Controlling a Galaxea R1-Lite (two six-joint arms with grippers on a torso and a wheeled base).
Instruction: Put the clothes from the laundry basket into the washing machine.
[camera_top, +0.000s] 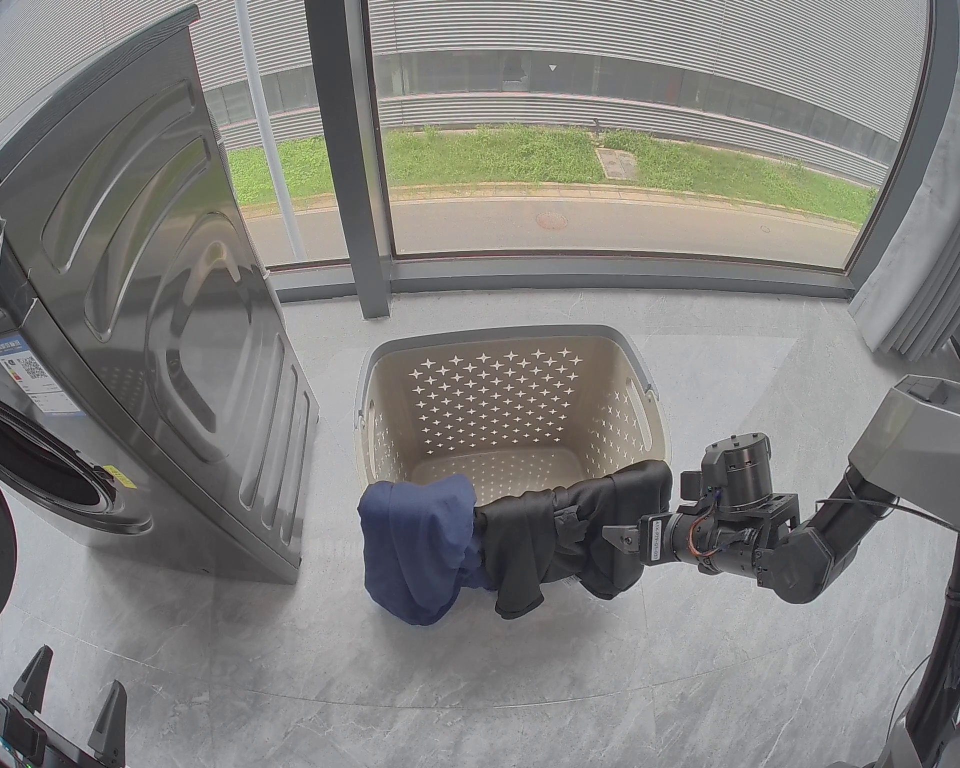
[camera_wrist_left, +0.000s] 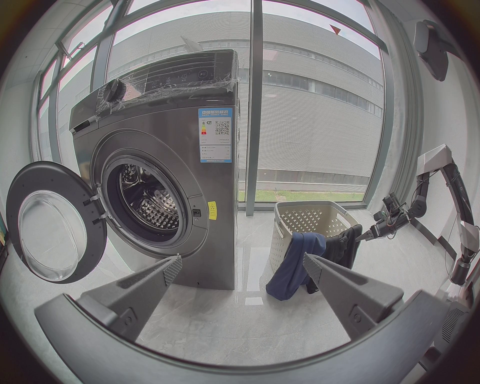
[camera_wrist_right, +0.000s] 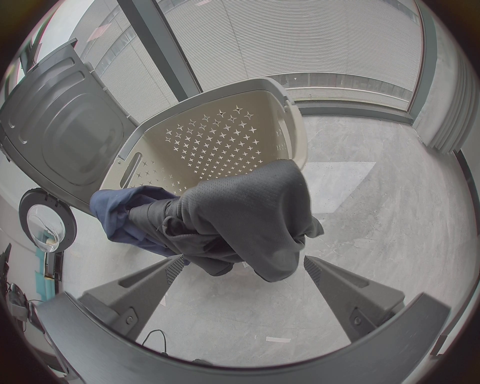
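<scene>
Risk: black garment (camera_top: 560, 535), draped over near rim of laundry basket (camera_top: 510, 335), overlaps blue garment (camera_top: 420, 545) to its left; right gripper (camera_top: 620, 540), spread wide beside it, could drag both or tip basket. Left gripper (camera_top: 78, 672) spread, empty

The right arm (camera_top: 812, 560) is held stretched forward and inward, low, with the wrist pitched well downward. The right gripper (camera_top: 615, 540) is presented with its jaws spread wide. The left gripper (camera_top: 72, 697) is held low and close in, jaws likewise parted.
</scene>
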